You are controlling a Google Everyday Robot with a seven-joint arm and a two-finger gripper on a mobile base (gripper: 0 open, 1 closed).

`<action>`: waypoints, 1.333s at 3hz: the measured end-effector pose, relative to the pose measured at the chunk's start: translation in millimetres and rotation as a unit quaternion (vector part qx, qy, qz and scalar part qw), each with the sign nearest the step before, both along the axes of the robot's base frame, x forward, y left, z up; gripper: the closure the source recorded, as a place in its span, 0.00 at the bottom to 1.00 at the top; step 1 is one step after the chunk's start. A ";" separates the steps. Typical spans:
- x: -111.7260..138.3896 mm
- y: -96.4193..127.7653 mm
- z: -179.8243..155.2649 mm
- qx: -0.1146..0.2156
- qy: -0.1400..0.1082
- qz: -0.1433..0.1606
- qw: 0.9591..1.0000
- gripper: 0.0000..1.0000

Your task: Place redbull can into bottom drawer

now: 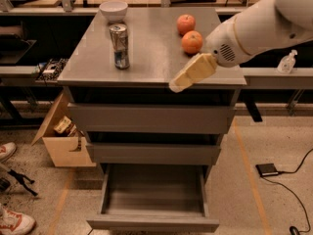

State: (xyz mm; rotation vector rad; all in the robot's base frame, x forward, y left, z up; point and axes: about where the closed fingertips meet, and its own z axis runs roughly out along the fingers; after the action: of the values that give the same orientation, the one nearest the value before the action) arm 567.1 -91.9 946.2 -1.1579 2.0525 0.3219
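The redbull can (119, 46) stands upright on the grey cabinet top (151, 58), at its left side. The bottom drawer (154, 195) is pulled out below the two shut drawers, and its tray holds nothing. My gripper (182, 81) hangs from the white arm at the front right of the cabinet top, well to the right of the can and apart from it. Its cream fingers point down and to the left.
A white bowl (113, 10) sits behind the can. Two oranges (189, 33) lie at the back right of the top. A cardboard box (63, 136) stands on the floor to the left. A shoe (14, 222), a small black device with its cable (268, 169) and a spray bottle (287, 61) are nearby.
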 end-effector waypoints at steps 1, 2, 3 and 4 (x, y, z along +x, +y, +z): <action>21.3 37.5 -1.5 0.042 -0.010 0.001 0.999 0.00; 59.0 80.5 -4.0 0.056 -0.034 -0.021 0.998 0.00; 90.8 107.8 -8.5 0.059 -0.053 -0.048 0.996 0.00; 90.8 107.9 -8.5 0.059 -0.053 -0.048 0.996 0.00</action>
State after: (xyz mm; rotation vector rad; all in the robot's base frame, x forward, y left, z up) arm 657.9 16.0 937.7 -0.9810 1.9623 0.3244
